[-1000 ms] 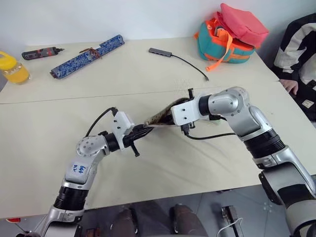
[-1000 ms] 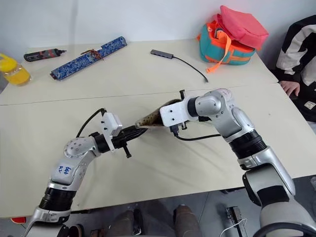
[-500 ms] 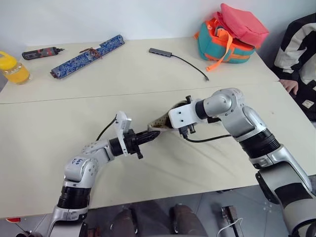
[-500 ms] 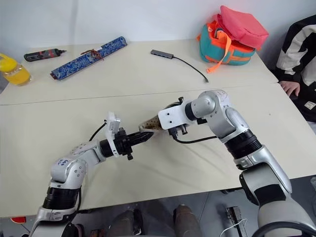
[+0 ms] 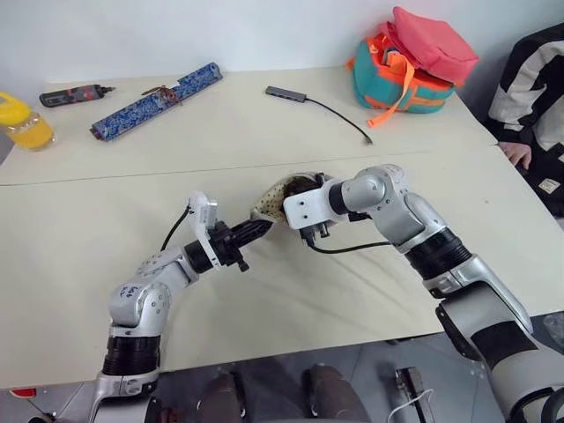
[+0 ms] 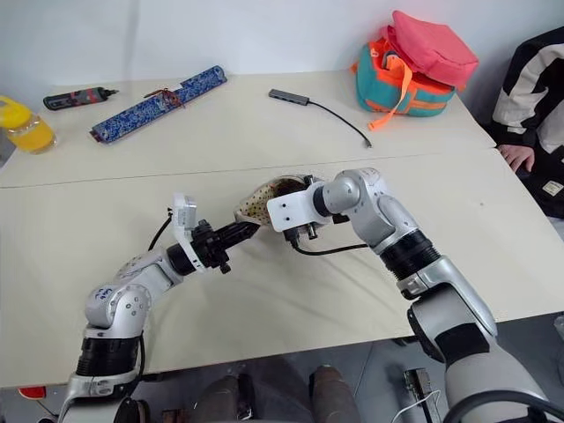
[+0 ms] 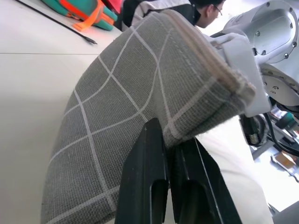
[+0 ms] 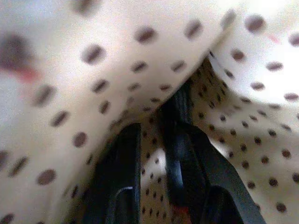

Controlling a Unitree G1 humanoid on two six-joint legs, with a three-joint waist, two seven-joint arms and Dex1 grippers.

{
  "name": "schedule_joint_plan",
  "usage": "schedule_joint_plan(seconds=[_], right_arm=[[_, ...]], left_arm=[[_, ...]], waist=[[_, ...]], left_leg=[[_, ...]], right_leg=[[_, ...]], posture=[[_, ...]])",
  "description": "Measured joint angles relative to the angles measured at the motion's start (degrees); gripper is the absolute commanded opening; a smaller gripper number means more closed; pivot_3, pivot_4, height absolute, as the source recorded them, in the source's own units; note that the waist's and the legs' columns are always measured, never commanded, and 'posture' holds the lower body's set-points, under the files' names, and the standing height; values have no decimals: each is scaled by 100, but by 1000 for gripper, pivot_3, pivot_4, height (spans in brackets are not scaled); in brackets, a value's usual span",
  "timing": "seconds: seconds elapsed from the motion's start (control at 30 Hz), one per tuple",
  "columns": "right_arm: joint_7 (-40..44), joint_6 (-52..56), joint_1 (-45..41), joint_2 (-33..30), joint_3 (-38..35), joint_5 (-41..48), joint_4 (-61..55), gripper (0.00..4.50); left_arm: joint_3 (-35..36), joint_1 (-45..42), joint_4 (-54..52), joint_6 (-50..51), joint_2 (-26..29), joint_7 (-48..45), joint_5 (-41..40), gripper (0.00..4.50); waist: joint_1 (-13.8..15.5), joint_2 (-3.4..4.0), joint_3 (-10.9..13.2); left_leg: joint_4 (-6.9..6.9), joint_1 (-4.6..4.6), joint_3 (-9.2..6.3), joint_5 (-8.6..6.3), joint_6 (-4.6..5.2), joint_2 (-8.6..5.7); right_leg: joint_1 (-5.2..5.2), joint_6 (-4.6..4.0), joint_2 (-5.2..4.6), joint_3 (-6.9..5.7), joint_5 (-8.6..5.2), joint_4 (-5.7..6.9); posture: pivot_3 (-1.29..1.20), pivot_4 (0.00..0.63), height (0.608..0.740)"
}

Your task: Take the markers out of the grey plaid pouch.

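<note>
Both arms meet at the pouch, mid-table

My left gripper (image 5: 258,228) reaches level, fingers pinched on the grey plaid pouch (image 7: 135,107) edge; beyond it my right gripper (image 8: 156,140) angles down inside the dotted lining, fingers narrowly parted around a dark marker (image 8: 175,140)

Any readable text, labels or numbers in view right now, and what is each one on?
Blue handwriting on the left arm's white label: too small and blurred to read.
White card at the table's right edge: any print too small to read.
Nothing else carries readable text.
</note>
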Motion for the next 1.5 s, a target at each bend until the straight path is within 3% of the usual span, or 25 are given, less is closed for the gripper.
schedule_joint_plan(seconds=[0.4, 0.67, 0.83, 1.1, 1.27, 1.5], right_arm=[[-274, -180, -3, 139, -34, -28, 173, 1185], [1570, 1146, -35, -776, -668, 1299, -1343, 1185], [2348, 2139, -51, -1218, -675, 1726, -2012, 1185], [1867, 1998, 303, -1019, 162, 1116, -1778, 1185], [1787, 1877, 297, -1038, 172, 973, -1695, 1185], [1571, 1475, 366, -1078, 216, 675, -1583, 1185]], left_arm=[[51, 60, 4, 440, -101, 151, -329, 0], [204, -88, -274, 1537, -220, 406, -1372, 0], [233, -217, -308, 2049, -277, 698, -1869, 0], [-154, 221, -285, 1174, -119, 649, -978, 0], [-485, 261, -295, 499, -19, 416, -416, 0], [-630, 368, -357, 290, -18, 310, -241, 0]], waist=[[2, 0, 0], [26, 0, 0], [-1, 0, 0], [14, 0, 0], [23, 0, 0], [24, 0, 0]], left_leg=[[-2, 0, -1, 0, 0, 0], [-6, -3, -19, 0, 0, -2], [-4, -1, -20, 0, 0, -3], [-3, -1, -13, 0, 0, -7], [0, 2, -16, 0, 0, -7], [-1, 20, -28, 0, 1, -7]], right_leg=[[-1, 0, -1, -1, 0, 3], [7, 2, -5, -13, 1, -1], [15, 2, -2, -12, 1, -13], [18, 2, -3, -3, 1, -30], [33, 2, -1, -7, 1, -42], [67, 1, -1, -17, 1, -60]], posture=[[0, 150, 740], [0, 150, 740], [0, 150, 740], [0, 150, 740], [0, 150, 740], [0, 150, 740]])
